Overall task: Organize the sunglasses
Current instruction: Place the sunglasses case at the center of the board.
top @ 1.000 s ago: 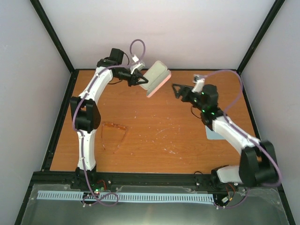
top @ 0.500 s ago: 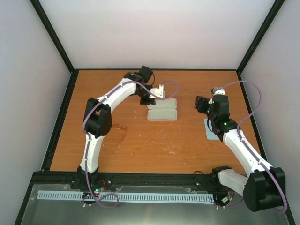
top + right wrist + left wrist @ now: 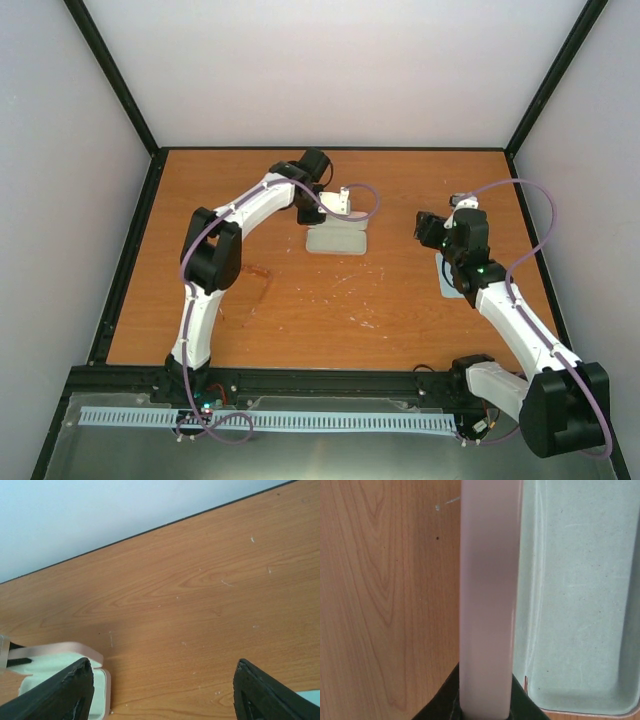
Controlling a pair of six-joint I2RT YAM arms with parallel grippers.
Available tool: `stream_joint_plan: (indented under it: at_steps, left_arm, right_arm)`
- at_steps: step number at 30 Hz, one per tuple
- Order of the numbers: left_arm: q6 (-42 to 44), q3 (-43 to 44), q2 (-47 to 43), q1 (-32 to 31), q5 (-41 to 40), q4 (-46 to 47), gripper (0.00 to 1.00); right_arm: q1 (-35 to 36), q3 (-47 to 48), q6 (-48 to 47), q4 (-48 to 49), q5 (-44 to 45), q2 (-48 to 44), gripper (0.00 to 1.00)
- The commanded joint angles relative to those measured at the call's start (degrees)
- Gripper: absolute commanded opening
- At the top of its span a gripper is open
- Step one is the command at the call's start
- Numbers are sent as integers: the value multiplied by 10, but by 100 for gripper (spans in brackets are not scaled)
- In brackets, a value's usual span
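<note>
Plainly, the weak spot is the hold on the lid [image 3: 487, 605]. The left gripper [image 3: 485, 705] is closed down on only the lid's thin edge, standing it upright over the open case [image 3: 335, 241], which lies on the table [image 3: 400, 190]. If that narrow pinch slips, the lid will likely drop shut. If the arm pulls sideways, the whole case may tip or skate, since nothing pins its base.

The right gripper [image 3: 162, 675] hangs to the right of the case with its jaws wide apart and nothing in them. The sunglasses [image 3: 256, 271] lie on the far side, well to the left of the case and nearer the arm bases, partly hidden under the left arm [image 3: 215, 255]. Reaching them from the right means crossing over or past the case, so a brush against the raised lid or the left arm seems the likeliest mishap.

Their frame is thin and nearly table-coloured, so a closing grip could miss, flick them away or catch one slim temple and bend it. I cannot tell whether the temples are folded; if open, they may not seat in the case. The cloth [image 3: 446, 278] to the right of the case lies under the right arm and could get dragged.
</note>
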Motion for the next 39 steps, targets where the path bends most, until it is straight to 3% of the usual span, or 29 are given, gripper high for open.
stream_joint_plan:
  at_steps: [1, 8, 18, 20, 22, 26, 30, 33, 36, 38, 39]
  left_arm:
    - [0, 1, 13, 1, -12, 32, 1]
    - [-5, -15, 24, 1, -30, 56, 3]
    - [-18, -8, 22, 2, -35, 67, 31]
    - [-24, -3, 20, 2, -43, 66, 42]
    - [-32, 1, 18, 2, -50, 60, 47]
    - [-55, 13, 9, 4, -32, 44, 62]
    - [-88, 22, -6, 4, -1, 50, 73]
    - [-127, 12, -26, 4, -4, 95, 75]
    - [-167, -9, -53, 4, -26, 153, 76]
    - [-183, -22, -70, 4, -36, 186, 76]
    - [-190, -26, -79, 4, -40, 203, 77]
  right_arm:
    - [-3, -17, 9, 5, -3, -21, 74]
    - [-3, -8, -7, -7, -9, -28, 80]
    - [-3, -4, -11, -14, -10, -25, 84]
    - [-3, -3, -10, -17, -7, -24, 86]
    - [-3, 5, -2, -34, 10, -19, 94]
    - [-8, 29, 13, -83, 51, -2, 96]
    - [-42, 50, 51, -133, 80, 14, 82]
    - [-76, 78, 65, -187, 78, 42, 64]
    - [-102, 116, 57, -248, 71, 82, 56]
    - [-112, 133, 44, -280, 63, 106, 40]
    - [-115, 142, 35, -300, 56, 120, 28]
